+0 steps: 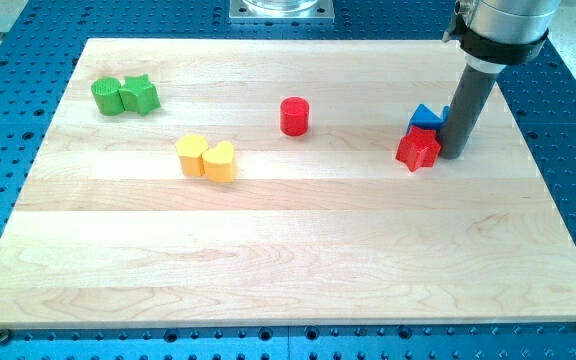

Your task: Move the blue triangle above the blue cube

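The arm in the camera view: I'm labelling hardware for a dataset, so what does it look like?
My arm's visible end is a light grey cylindrical housing with a black band beneath it. Below hangs a straight dark grey rod, round in section, ending in my tip. No cables or markings show.

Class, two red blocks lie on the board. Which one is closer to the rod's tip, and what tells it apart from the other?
The red star, touching the blue triangle just left of my tip. The red cylinder stands alone near the board's middle.
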You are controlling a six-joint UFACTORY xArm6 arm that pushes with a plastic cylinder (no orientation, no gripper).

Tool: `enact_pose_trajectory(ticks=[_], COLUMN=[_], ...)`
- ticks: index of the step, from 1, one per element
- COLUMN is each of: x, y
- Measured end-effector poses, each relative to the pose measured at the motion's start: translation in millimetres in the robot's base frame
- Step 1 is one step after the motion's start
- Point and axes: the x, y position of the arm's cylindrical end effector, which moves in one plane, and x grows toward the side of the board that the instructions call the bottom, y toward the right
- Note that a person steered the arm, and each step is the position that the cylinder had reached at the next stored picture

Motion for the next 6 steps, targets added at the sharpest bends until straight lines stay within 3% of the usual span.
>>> enact_pose_trajectory(ticks=[1, 2, 3, 4, 6], x=[0.0, -10.5, -40.2, -71.8, -178.8], y=[-1.8, -42.1, -53.9, -25.2, -0.8])
